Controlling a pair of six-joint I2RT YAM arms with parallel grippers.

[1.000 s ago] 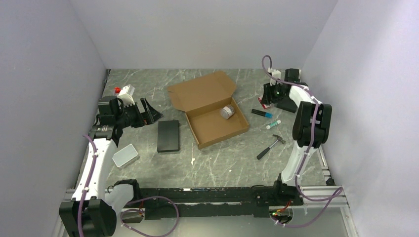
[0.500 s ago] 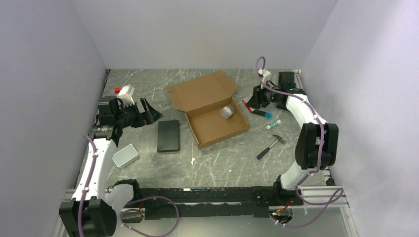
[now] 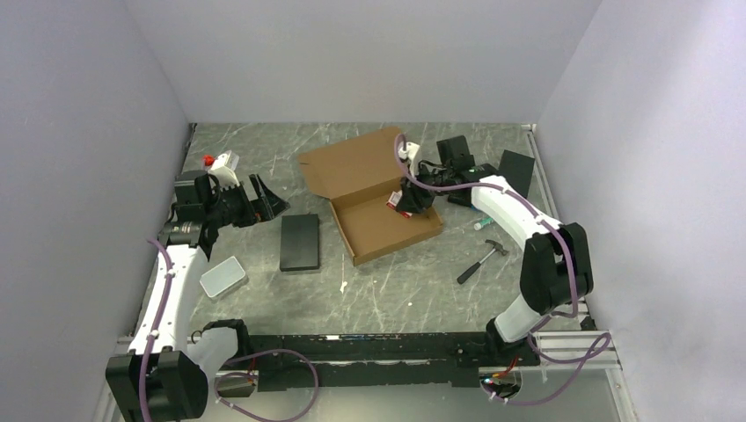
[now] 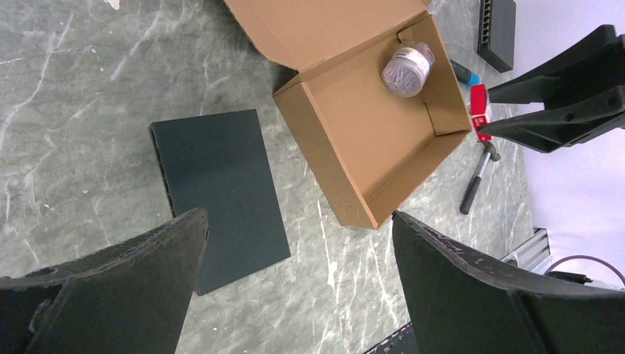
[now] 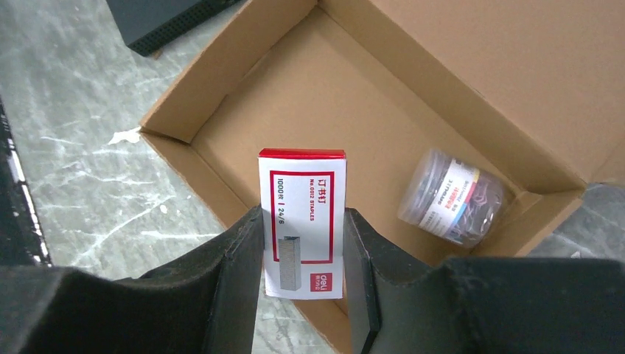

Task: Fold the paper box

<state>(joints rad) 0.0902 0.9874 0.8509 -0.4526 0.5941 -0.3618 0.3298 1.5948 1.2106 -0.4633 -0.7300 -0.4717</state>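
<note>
Left end effector stood wide and empty, left of the paper box. The box sat mid-counter with its walls raised. Right end effector hung above it, clamped on a staple packet. A clip jar lay inside. The lid lay open on the far side; closing was not yet done.

The right claw grips a red-and-white staples box over the paper box, where a clear tub lies.
</note>
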